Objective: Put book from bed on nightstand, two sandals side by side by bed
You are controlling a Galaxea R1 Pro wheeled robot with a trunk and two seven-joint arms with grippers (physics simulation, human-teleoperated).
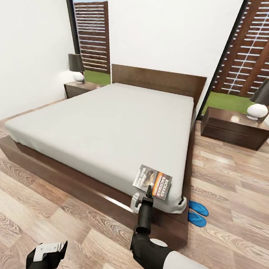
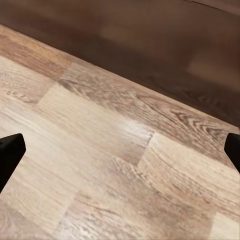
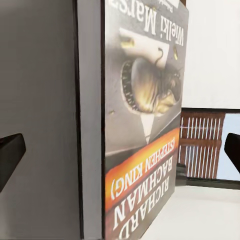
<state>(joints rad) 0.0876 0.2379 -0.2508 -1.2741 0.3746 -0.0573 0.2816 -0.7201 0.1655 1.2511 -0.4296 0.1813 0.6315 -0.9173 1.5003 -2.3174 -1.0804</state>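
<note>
My left gripper (image 1: 51,251) hangs wide open over the light wood-plank floor (image 1: 42,208). My right gripper (image 1: 149,191) reaches to the thin dark book with the orange band (image 1: 152,182); its fingers look spread apart. The book lies on the near right corner of the big grey bed (image 1: 107,124). Two blue sandals (image 1: 197,213) lie just right of it.

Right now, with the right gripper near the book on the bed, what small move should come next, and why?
Probably close the right gripper on the book: its fingers stand wide apart either side of the book's edge, at the bed's near corner.
</note>
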